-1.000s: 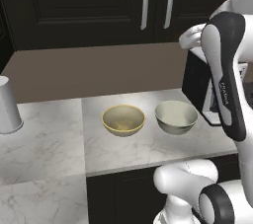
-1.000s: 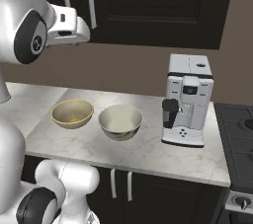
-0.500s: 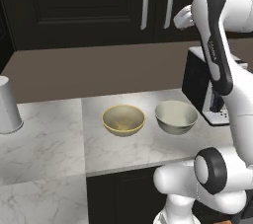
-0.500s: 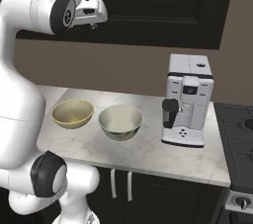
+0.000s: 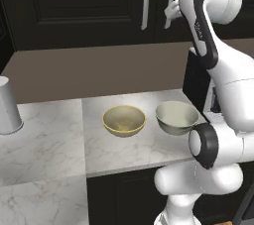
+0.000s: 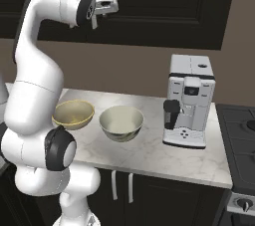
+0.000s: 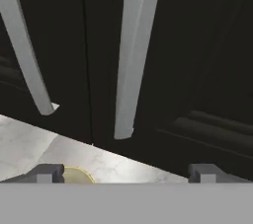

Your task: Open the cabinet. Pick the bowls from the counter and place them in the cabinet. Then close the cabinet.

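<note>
Gripper (image 7: 126, 173) raised to cabinet (image 5: 74, 6) doors, fingers spread wide, nothing held. Aimed at right-door handle (image 7: 134, 50), which sits centred betw. the tips in hand view, presumably lining up to grab and pull. Doors shut. Both bowls on counter (image 5: 49, 154) below: tan bowl (image 5: 124, 120) just beside off-white bowl (image 5: 176, 117), not touching. Coffee machine (image 6: 189, 101) near, to the right.

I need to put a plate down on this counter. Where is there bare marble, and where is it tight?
Bare marble lies between the cup and the yellow bowl, and along the counter's front edge. It is tighter between the white bowl and the coffee machine, and the two bowls sit close together.
</note>
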